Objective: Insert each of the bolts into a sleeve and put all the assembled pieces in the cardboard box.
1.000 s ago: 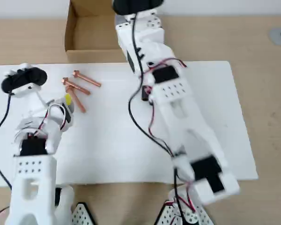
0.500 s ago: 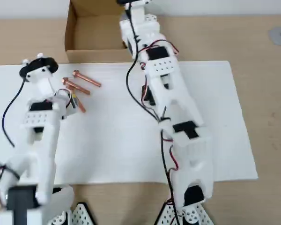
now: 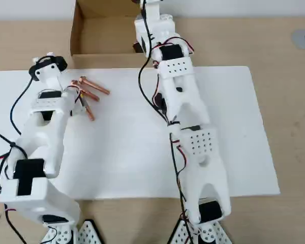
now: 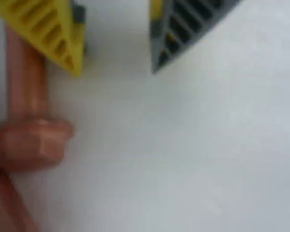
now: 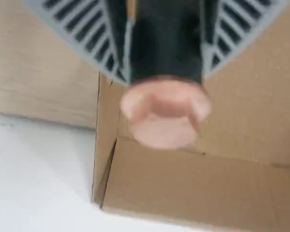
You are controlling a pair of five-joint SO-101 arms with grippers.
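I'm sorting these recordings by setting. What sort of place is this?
Probably a lab or workshop bench set up for robot practice: two white robot arms at a wooden table, a white mat as the work surface, and copper bolts lying near a cardboard box.

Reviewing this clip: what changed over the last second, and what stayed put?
The left arm unfolded and swung forward, bringing its open left claw down beside the loose bolts on the white sheet. The right arm straightened toward the cardboard box, its right claw shut on a sleeved bolt over the box. No grasp or release shows. Two of the loose bolts shifted slightly.
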